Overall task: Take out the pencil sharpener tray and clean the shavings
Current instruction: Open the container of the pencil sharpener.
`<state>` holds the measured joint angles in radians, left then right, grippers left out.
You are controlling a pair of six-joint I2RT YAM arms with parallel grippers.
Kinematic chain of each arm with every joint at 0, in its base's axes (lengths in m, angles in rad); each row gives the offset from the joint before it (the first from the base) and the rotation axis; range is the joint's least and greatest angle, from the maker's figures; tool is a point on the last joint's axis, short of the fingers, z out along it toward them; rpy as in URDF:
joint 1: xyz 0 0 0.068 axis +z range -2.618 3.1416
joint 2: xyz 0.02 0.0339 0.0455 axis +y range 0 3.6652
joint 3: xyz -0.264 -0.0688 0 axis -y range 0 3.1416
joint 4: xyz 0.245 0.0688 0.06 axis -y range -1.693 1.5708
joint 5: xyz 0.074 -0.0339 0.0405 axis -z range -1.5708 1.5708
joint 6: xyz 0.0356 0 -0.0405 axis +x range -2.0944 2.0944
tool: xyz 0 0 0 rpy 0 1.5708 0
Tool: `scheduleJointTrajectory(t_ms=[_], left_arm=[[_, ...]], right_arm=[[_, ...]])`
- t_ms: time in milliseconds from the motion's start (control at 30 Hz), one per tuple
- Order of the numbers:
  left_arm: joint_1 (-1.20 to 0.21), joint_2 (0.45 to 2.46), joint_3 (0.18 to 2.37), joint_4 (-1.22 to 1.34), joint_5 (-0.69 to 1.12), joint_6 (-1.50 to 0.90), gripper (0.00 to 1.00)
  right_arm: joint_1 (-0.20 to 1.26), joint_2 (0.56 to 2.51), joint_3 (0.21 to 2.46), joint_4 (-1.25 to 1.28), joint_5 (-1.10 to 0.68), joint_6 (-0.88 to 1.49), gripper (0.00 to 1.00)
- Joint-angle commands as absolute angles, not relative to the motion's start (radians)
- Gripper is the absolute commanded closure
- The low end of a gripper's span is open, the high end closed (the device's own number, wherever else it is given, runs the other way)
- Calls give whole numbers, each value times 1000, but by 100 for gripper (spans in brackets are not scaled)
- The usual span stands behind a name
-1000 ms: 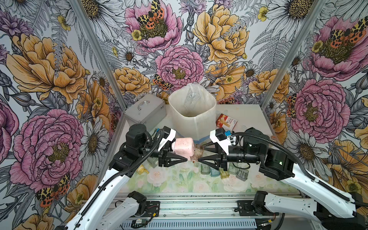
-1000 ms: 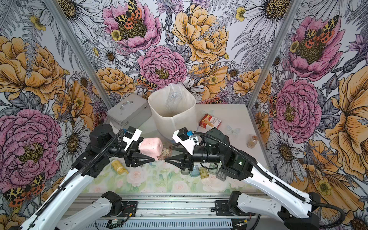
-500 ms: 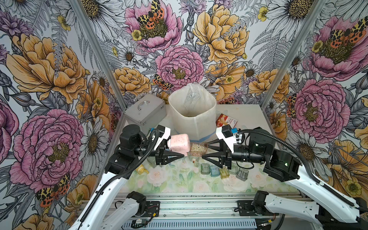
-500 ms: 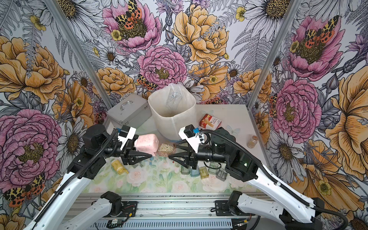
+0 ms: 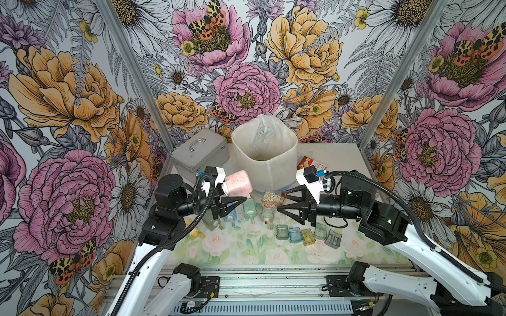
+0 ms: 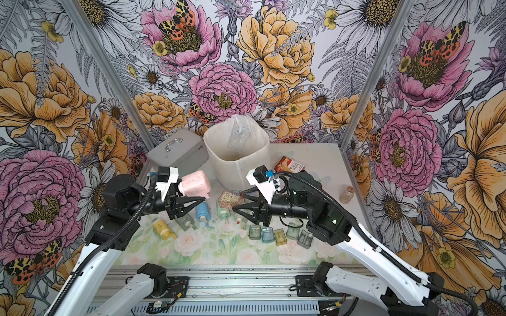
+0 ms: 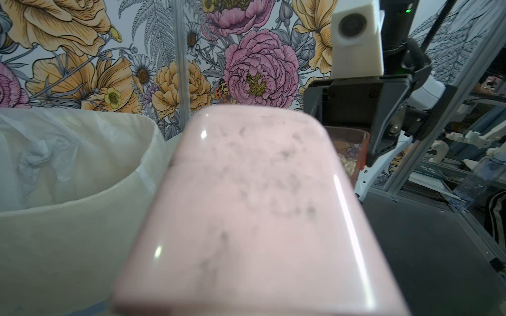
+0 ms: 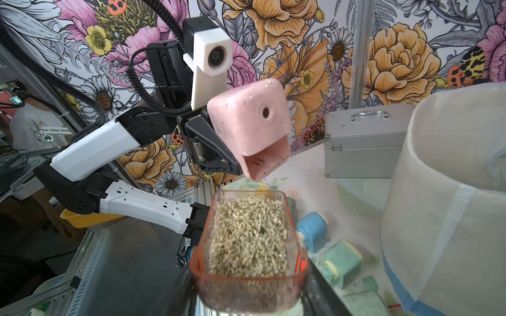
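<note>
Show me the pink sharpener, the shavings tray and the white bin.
pink sharpener [image 8: 242, 128]: right wrist view, front face.
shavings tray [image 8: 246, 292]: right wrist view, near wall.
white bin [image 5: 264, 172]: in a top view, front wall.

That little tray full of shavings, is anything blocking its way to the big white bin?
Nothing visible does. The tray, held by the right gripper, hangs just in front of the bin; the pink sharpener is held off to one side of that path.

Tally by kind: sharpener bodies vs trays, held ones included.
Sharpener bodies: 6 (pink sharpener in left gripper; yellow, grey, blue, green, pale green on table)
Trays: 6 (tray of shavings in right gripper; five empty trays on table)
Total: 12
</note>
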<state>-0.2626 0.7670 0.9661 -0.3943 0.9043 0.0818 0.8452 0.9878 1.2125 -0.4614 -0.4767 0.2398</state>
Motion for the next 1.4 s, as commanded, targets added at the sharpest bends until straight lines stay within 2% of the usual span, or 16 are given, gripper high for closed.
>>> scheduleJointTrajectory(t_ms=[0, 267, 700, 1033, 1367], left_arm=[[-248, 756, 956, -380, 766, 97, 100], [-244, 739, 942, -380, 590, 107, 100], [-235, 772, 923, -386, 225, 106, 100], [-242, 785, 907, -389, 66, 123, 100], [-280, 810, 898, -397, -4, 146, 100]], right_arm=[[810, 1028, 1284, -452, -513, 267, 55], [698, 1152, 1388, -473, -580, 338, 55], [636, 1368, 1611, -541, -593, 519, 56], [564, 1513, 1762, -583, -644, 696, 57], [518, 1624, 1874, -583, -696, 904, 56]])
